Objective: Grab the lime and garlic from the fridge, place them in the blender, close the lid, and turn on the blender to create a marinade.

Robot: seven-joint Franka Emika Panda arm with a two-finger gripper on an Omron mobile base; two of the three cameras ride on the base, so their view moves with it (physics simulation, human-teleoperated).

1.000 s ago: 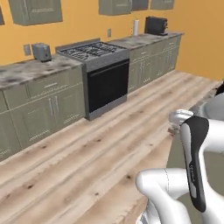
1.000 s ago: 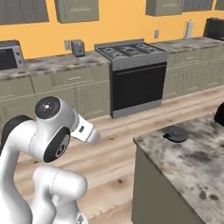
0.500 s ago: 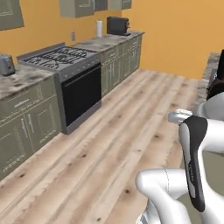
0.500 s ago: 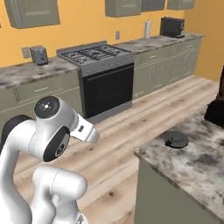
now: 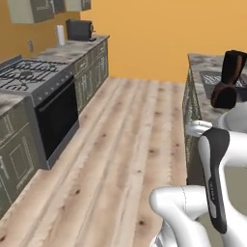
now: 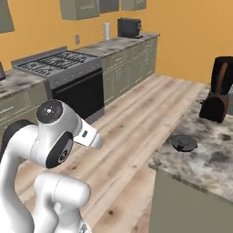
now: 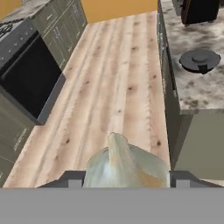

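1. Garlic (image 7: 126, 164), on my hand view, sits right between the two fingers (image 7: 72, 178), its pale papery bulb filling the gap and its pointed tip sticking up past them. The gripper (image 7: 126, 180) is closed down on the bulb, one finger at each flank, so I read it as held. Beyond it I see wood floor (image 7: 118, 78), the black oven (image 7: 24, 76) at left, and at right a speckled counter (image 7: 192, 92) with the lid (image 7: 200, 60) lying flat on it; the dark blender (image 7: 199, 9) base stands further along the same counter.

2. From my left base view, the blender (image 5: 228, 79) stands on the counter (image 5: 200, 62) at right, beyond the arm's white body. The stove (image 5: 29, 75) and oven line the left wall, with a coffee machine further back.

3. From my right base view, the lid (image 6: 184, 142) rests near the counter's front edge, apart from the blender (image 6: 219, 91) behind it. The coffee machine sits on the far counter.
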